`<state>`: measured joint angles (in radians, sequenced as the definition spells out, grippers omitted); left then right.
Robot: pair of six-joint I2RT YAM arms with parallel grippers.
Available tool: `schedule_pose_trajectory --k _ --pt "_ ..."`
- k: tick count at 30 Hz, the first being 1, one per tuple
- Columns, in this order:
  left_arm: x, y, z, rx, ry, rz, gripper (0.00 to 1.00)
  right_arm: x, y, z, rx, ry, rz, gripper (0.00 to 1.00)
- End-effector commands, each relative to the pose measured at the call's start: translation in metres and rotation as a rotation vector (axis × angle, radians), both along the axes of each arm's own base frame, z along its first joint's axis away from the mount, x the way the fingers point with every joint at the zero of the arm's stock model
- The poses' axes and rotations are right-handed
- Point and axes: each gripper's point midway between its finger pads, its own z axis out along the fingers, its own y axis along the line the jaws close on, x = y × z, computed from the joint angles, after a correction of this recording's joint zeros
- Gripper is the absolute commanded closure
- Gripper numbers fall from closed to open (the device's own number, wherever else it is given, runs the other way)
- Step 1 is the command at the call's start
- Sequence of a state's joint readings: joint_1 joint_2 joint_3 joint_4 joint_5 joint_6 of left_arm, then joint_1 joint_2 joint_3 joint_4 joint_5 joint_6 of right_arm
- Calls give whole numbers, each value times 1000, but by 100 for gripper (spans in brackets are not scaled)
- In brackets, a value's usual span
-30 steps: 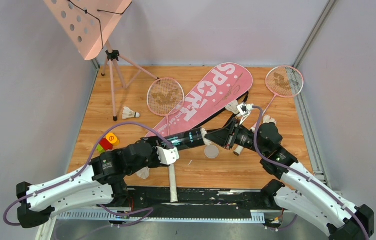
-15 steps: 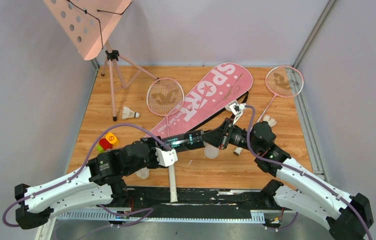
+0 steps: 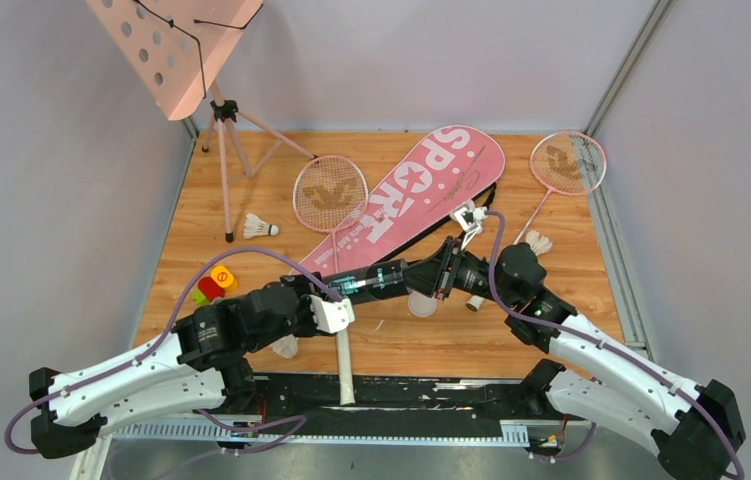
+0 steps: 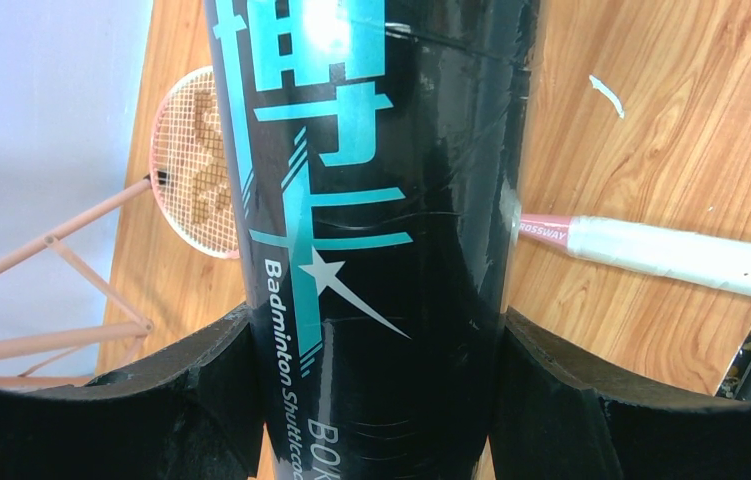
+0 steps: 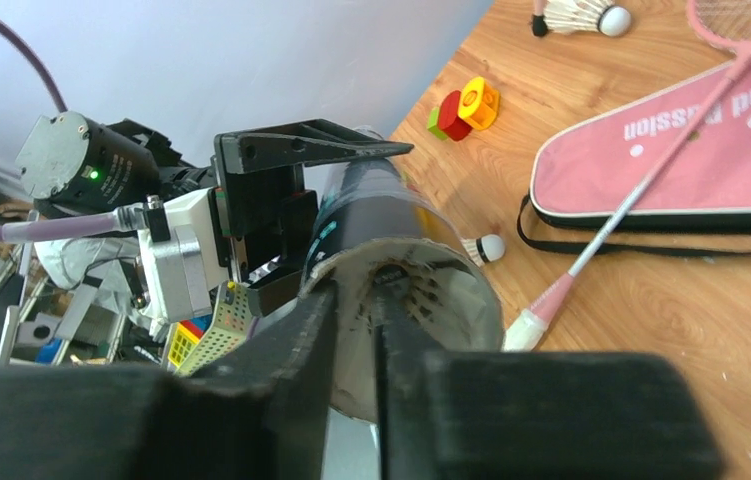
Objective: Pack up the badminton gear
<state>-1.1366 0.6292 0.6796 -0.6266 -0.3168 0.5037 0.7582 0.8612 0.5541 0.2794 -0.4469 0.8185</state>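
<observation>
From above, the left claw [image 3: 356,290] is clamped around the black tube [image 3: 396,277] and holds it tilted over the table [image 3: 551,330], its open end higher. The tube's open end is turned toward the right claw [image 3: 446,275], which meets it. I judge that one arm steadies the tube so the other can load it. The racket bag [image 3: 421,190] lies flat behind them. The left racket [image 3: 331,195] has its shaft across the bag's narrow end, and the right racket [image 3: 569,162] sits well apart in the far corner; neither is packed. One shuttlecock [image 3: 261,227] lies near the music stand [image 3: 176,45], a second shuttlecock [image 3: 538,241] lies beside the right arm, and a round lid [image 3: 421,303] rests on the table below the tube's mouth. The left wrist view adds what the overhead cannot: both pads press flat on the tube's sides, and the left racket's white handle [image 4: 671,255] lies on the wood beneath. Only the right wrist view looks into the mouth, where what seem to be feathers [image 5: 416,290] sit inside. The right claw's fingers stand close together at the rim with a slim gap between them, and I cannot tell whether they pinch anything.
</observation>
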Motion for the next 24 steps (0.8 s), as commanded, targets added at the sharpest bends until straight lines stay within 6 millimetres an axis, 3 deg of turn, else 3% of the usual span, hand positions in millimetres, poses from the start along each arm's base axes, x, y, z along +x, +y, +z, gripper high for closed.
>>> schedule_pose_trajectory --k 1,6,10,16,19,24 --pt "6 -4 21 -69 -47 16 57 5 -11 12 1 8 -82 75" --pt "10 1 22 -66 -64 49 57 13 -33 -1 -95 67 -212 63" --pt "13 5 25 -66 -79 76 57 26 -52 -5 -108 49 -346 63" --pt "15 10 29 -75 -95 99 57 67 -91 -28 -240 78 -643 65" --pt "15 10 31 -86 -101 100 57 77 -95 -31 -264 84 -688 65" --pt "15 10 31 -85 -102 101 57 73 -75 -18 -285 3 -562 60"
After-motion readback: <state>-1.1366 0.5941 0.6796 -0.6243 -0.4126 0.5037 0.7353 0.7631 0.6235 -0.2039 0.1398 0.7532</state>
